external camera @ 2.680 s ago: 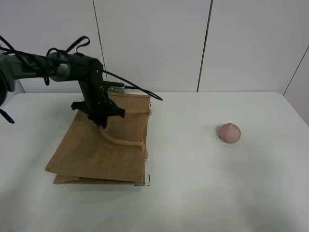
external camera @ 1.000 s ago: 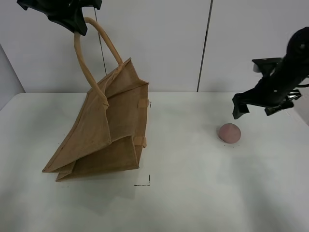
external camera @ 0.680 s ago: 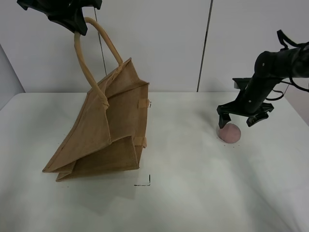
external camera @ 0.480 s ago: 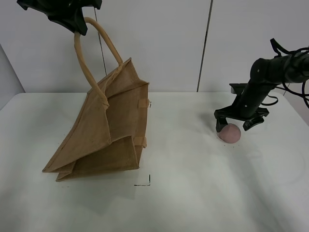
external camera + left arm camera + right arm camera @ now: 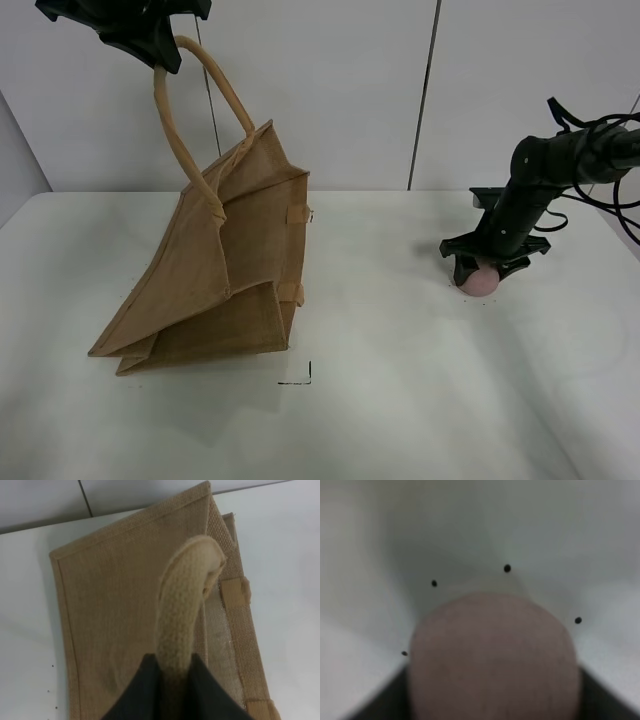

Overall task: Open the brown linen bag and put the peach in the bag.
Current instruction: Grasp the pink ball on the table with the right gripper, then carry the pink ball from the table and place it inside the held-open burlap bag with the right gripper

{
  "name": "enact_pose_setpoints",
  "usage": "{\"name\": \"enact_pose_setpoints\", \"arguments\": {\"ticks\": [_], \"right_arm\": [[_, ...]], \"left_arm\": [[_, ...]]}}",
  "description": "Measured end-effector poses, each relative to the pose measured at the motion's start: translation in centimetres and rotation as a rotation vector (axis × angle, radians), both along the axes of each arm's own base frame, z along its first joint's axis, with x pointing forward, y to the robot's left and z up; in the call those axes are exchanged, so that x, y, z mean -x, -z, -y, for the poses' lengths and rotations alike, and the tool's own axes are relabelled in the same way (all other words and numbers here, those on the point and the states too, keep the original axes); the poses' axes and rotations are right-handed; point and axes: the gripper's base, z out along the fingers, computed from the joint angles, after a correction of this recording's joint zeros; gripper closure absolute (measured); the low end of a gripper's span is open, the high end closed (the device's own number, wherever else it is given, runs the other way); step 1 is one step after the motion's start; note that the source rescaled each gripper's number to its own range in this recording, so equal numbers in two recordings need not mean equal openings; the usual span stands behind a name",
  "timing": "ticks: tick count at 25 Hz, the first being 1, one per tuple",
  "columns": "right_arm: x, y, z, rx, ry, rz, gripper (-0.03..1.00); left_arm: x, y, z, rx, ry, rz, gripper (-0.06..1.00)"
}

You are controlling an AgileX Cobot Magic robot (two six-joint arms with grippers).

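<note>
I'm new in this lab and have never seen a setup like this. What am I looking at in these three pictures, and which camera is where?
This is a robot with two arms, each ending in jaws that pinch things. The wide picture comes from a camera mounted high, off the arms, looking down at a white table. The other two come from small cameras on the wrists.

The left arm has its jaws shut on a handle of the brown linen bag, holding one side up so the bag stands tilted. Its wrist picture looks down along that handle.

The right arm has its jaws on either side of the peach, which rests on the table. Its wrist picture shows the peach close up. Whether they already squeeze it, I cannot tell.
</note>
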Motion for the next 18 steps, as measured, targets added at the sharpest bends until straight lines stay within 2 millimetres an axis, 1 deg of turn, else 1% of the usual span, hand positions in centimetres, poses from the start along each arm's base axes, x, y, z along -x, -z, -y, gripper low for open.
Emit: {"name": "enact_pose_setpoints", "arguments": {"ticks": [1,2,3,4,5,7,9,10,13,16,18], "right_arm": [[0.0,0.0,0.0,-0.001,0.001,0.005,0.62],[-0.1,-0.2,0.0,-0.002,0.003,0.016,0.77],[-0.2,-0.5,0.0,-0.006,0.006,0.027,0.88],[-0.2,-0.8,-0.1,-0.014,0.008,0.035,0.95],[-0.2,-1.2,-0.2,-0.025,0.009,0.044,0.97],[-0.4,-2.0,-0.5,-0.057,-0.007,0.060,0.97],[-0.8,-3.7,-1.1,-0.123,-0.017,0.096,0.97],[-1.0,-4.7,-1.4,-0.155,-0.031,0.114,0.97],[-1.6,-8.8,-2.8,-0.270,-0.072,0.207,0.97],[-1.9,-12.7,-5.3,-0.356,-0.137,0.293,0.97],[-1.9,-14.5,-8.0,-0.395,-0.200,0.336,0.97]], "left_arm": [[0.0,0.0,0.0,0.000,0.000,0.000,0.94],[0.0,0.0,0.0,0.000,0.000,0.000,0.94],[0.0,0.0,0.0,0.000,0.000,0.000,0.94],[0.0,0.0,0.0,0.000,0.000,0.000,0.94],[0.0,0.0,0.0,0.000,0.000,0.000,0.94],[0.1,-0.1,0.0,0.001,0.000,0.002,0.94],[0.3,-0.4,-0.1,0.003,0.000,0.009,0.94],[0.4,-0.5,-0.1,0.004,0.000,0.013,0.94],[1.0,-1.2,-0.3,0.010,0.000,0.031,0.94],[1.2,-1.5,-0.4,0.012,0.000,0.038,0.94],[1.2,-1.5,-0.4,0.012,0.000,0.038,0.94]]}}
